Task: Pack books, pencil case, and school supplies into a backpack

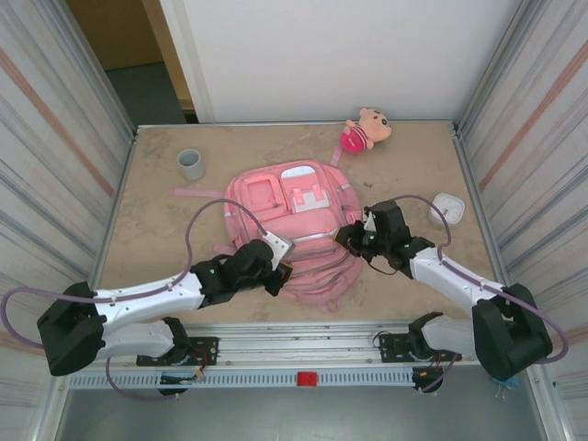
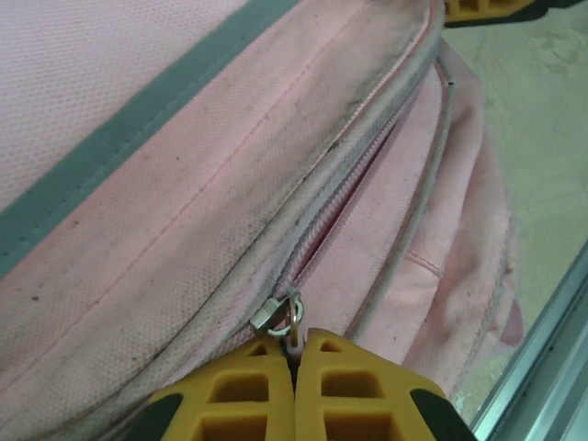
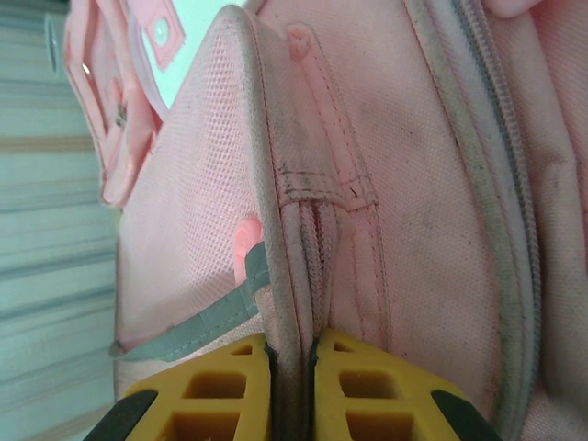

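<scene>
You are working in a robot test cell, a lab rig rather than a home. The desk (image 1: 156, 193) is boxed in by ribbed panels (image 1: 46, 156) in metal frames, with a plain white wall (image 1: 340, 55) behind. The left arm (image 1: 138, 299) and right arm (image 1: 455, 280) are bolted to a slotted metal rail (image 1: 303, 342) at the near edge, with cables (image 1: 190, 234) looping free.

You see your left gripper (image 2: 296, 347) at the bottom edge, its yellow fingers (image 2: 354, 386) pressed together on the metal zip pull (image 2: 280, 317) of the backpack (image 2: 184, 230). The zip (image 2: 358, 175) runs diagonally up to the right. A grey stripe (image 2: 119, 129) crosses the pink fabric. The beige table (image 2: 542, 138) shows at right.
</scene>
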`<state>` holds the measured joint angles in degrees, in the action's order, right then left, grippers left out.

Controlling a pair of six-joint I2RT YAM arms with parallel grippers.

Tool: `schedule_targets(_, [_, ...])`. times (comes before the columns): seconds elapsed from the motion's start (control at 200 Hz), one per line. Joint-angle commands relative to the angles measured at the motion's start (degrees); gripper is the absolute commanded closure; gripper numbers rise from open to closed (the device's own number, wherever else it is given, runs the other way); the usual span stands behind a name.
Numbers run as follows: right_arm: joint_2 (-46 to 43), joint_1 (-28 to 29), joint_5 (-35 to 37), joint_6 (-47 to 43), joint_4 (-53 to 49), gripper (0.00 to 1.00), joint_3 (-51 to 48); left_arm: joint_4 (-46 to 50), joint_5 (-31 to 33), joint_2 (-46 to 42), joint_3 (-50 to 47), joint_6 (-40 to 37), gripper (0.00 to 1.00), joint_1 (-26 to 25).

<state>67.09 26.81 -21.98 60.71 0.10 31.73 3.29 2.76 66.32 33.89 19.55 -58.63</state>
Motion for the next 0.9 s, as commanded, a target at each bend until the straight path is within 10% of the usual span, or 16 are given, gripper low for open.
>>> schedule_targets(0.0, [-3.74,3.25,1.67,5.54,4.86,0.86,-0.93,-3.71,0.01,-0.15,2.76,-0.01,0.99,-0.76])
schedule_targets(0.897, [1.09,18.81,11.63,10.54,8.83,0.87,5.67,-16.51,-10.82,8.36,8.55,-4.04,0.95,-1.78])
